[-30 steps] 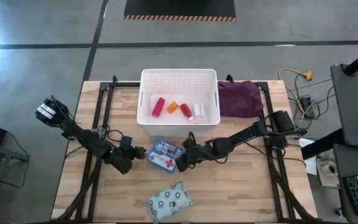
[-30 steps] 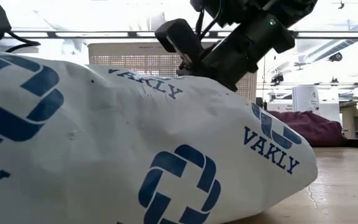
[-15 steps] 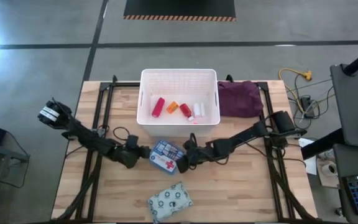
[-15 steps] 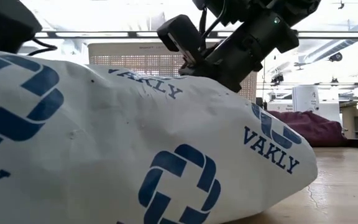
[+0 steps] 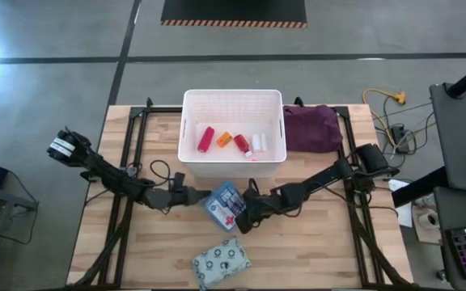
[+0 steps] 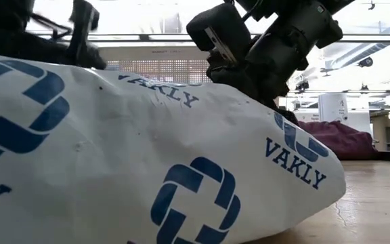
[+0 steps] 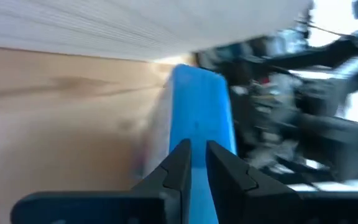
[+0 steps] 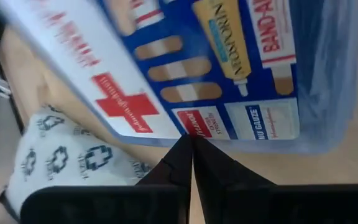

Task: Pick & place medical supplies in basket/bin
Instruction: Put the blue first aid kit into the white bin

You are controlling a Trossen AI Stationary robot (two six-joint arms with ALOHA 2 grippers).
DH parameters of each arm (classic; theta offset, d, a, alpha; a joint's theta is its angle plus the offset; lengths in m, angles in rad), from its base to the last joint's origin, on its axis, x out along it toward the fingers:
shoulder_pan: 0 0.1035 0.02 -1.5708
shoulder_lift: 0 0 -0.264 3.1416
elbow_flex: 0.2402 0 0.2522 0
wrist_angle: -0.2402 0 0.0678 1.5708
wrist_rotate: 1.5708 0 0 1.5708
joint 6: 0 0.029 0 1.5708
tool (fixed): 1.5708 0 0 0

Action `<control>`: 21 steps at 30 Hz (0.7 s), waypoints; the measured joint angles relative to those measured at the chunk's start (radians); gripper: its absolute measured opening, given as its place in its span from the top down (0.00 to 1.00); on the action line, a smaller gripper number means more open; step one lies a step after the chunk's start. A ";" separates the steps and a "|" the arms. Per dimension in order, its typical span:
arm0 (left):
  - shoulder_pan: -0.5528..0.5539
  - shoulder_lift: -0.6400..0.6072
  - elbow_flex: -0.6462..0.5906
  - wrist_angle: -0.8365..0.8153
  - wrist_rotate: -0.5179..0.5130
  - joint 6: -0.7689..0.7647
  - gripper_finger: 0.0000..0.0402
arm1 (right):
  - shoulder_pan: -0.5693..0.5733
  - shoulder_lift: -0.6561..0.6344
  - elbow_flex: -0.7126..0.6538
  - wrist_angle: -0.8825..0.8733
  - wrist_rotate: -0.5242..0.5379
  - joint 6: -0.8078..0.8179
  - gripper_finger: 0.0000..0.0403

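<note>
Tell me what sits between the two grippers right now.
The first-aid box sits between the left gripper and the right gripper, seen best in the high view; both grippers are right at its edges.

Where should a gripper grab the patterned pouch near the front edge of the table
Grip the grey patterned pouch across its narrower width, coming straight down from above. It lies flat and soft on the table, apart from other things, so fingers could probably pinch the fabric mid-body.

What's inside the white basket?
In the white basket lie a red tube, an orange vial, another red tube and a white bottle. Its near wall hides part of the floor.
</note>
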 joint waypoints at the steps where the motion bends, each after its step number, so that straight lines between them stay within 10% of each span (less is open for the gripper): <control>1: -0.001 -0.001 0.002 0.026 0.012 0.016 0.92 | 0.000 0.001 0.000 -0.006 0.003 -0.006 0.98; 21: 0.012 0.002 0.166 -0.130 0.097 0.251 0.92 | -0.020 -0.012 -0.002 -0.029 0.086 -0.016 0.98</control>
